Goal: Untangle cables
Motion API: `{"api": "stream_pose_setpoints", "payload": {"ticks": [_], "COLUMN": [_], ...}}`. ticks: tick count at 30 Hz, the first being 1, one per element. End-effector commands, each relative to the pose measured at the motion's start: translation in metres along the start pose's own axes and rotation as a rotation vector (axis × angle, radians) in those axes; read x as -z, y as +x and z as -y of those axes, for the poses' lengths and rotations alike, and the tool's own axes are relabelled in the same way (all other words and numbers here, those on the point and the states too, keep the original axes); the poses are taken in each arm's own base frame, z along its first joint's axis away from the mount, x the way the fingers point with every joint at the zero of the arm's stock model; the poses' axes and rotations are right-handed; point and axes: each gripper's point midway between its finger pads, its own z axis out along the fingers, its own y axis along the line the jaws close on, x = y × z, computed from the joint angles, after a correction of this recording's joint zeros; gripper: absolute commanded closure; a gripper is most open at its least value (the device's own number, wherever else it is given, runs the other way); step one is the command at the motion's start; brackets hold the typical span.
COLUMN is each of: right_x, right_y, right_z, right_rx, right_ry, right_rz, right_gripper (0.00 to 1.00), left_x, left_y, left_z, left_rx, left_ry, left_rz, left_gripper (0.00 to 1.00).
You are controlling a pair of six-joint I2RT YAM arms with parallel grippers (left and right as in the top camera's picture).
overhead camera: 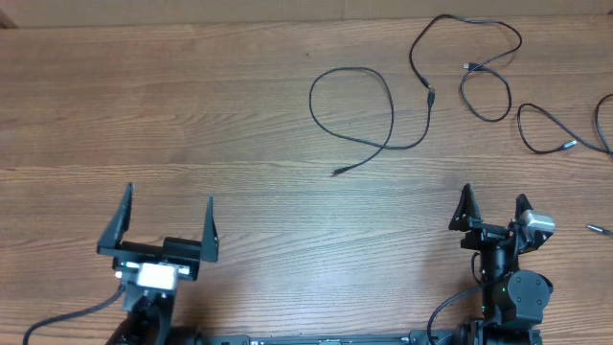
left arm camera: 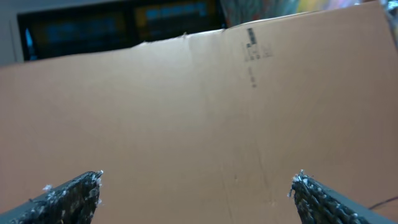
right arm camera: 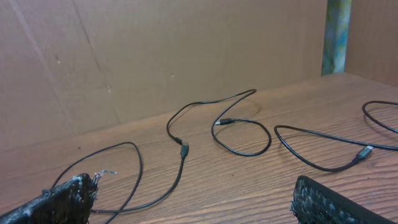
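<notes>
Overhead view of a wooden table, its grain running from 9 to 3 o'clock. It is backed by a cardboard wall, which fills the left wrist view. The left gripper sits at 7 o'clock by the table's near edge, its two fingers spread fully apart with nothing between them. The right gripper sits at 5 o'clock, likewise wide open and empty. The cables lie flat on the wood between 12 and 3 o'clock, well apart from both grippers. The looped cable, nearest 12 o'clock, forms one open ring and crosses itself at the ring's 5 o'clock, with one plug end pointing toward 7 o'clock. At 1 o'clock a second cable rises in an arch and curls into a small loop. Its lower plug lies just beside the looped cable's other plug; whether the two touch cannot be told. At 2 to 3 o'clock a third cable lies near that small loop and runs off the right edge.
</notes>
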Motion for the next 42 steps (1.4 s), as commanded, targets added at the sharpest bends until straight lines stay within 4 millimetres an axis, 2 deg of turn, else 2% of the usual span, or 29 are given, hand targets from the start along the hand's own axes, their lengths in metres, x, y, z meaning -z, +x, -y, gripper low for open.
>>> {"api": "stream_pose_setpoints", "payload": {"ticks": [1,8,16,20,28,33,36,38,42], "right_x": [0.0,0.0,0.0,0.0,0.0,0.0,0.0,0.0,0.0], "right_y": [0.001,0.001,0.001,0.001,0.001,0.001,0.001,0.001,0.001], "right_z": [0.004,0.004,0.004,0.004,0.004,0.004,0.004,0.004,0.004], "right_rx": [0.007,0.007,0.007,0.007,0.007,0.007,0.007,0.007,0.007], "right_ry": [0.016,0.016,0.016,0.016,0.016,0.016,0.016,0.016,0.016], "right_rz": [0.007,0.007,0.007,0.007,0.007,0.007,0.007,0.007,0.007], "right_gripper": [0.0,0.0,0.0,0.0,0.0,0.0,0.0,0.0,0.0], "left_x": [0.007,0.011,0.018,0.024,0.041,0.057,0.07,0.072,0.073], "left_y": [-0.004,0.015,0.064,0.098,0.152,0.181,0.196,0.197,0.197], "left_z": [0.014,0.024,0.029,0.033,0.02,0.013,0.001,-0.008,-0.009], "left_rx": [-0.113,-0.138,-0.106,-0.077,-0.203,-0.129,-0.028,0.007,0.009], "left_ry": [0.065,0.113,0.112,0.129,0.071,0.009,-0.109,-0.178,-0.185], "left_rz": [0.045,0.024,-0.076,-0.201,-0.439,-0.583,-0.668,-0.678,-0.679], "left_gripper": [0.0,0.0,0.0,0.01,0.01,0.0,0.0,0.0,0.0]}}
